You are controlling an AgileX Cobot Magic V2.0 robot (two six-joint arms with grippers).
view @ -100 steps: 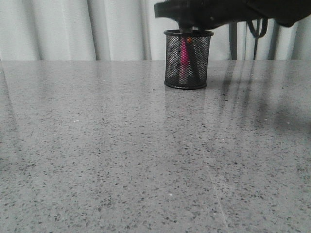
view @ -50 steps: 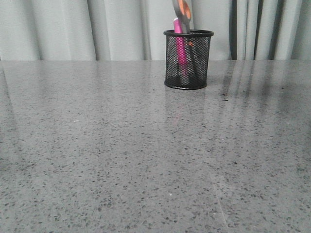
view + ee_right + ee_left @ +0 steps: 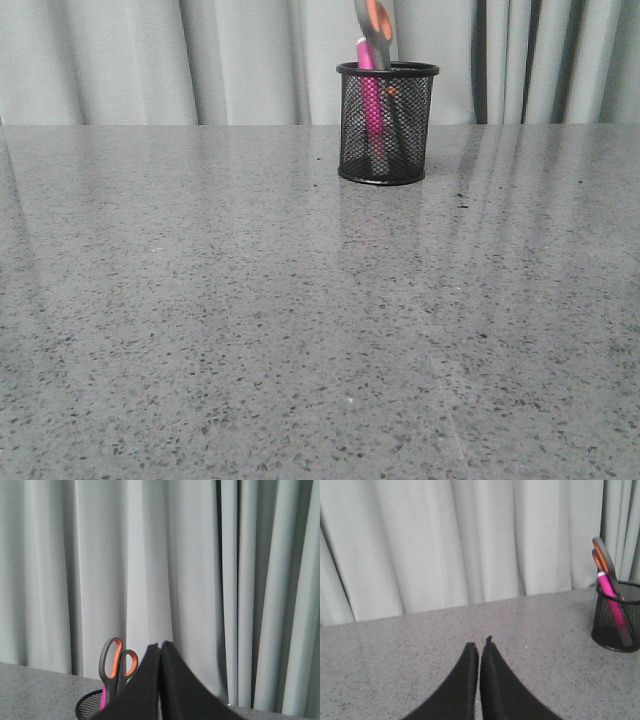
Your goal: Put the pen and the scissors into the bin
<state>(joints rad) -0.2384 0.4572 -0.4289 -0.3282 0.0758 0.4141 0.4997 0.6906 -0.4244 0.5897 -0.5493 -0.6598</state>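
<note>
Our left hand [image 3: 479, 652] and right hand [image 3: 160, 652] are both pressed together and hold nothing. The short magenta-pink pen [image 3: 372, 95] and the grey, orange-lined scissors [image 3: 374, 22] stand inside the black wire-mesh bin [image 3: 388, 122] at the far side of the speckled grey worktop [image 3: 300, 320]. We judge the task done, so we should keep both hands well clear of the bin.

lab-like test setup: bare speckled grey table [image 3: 250, 330], pale curtain [image 3: 150, 60] backdrop.
</note>
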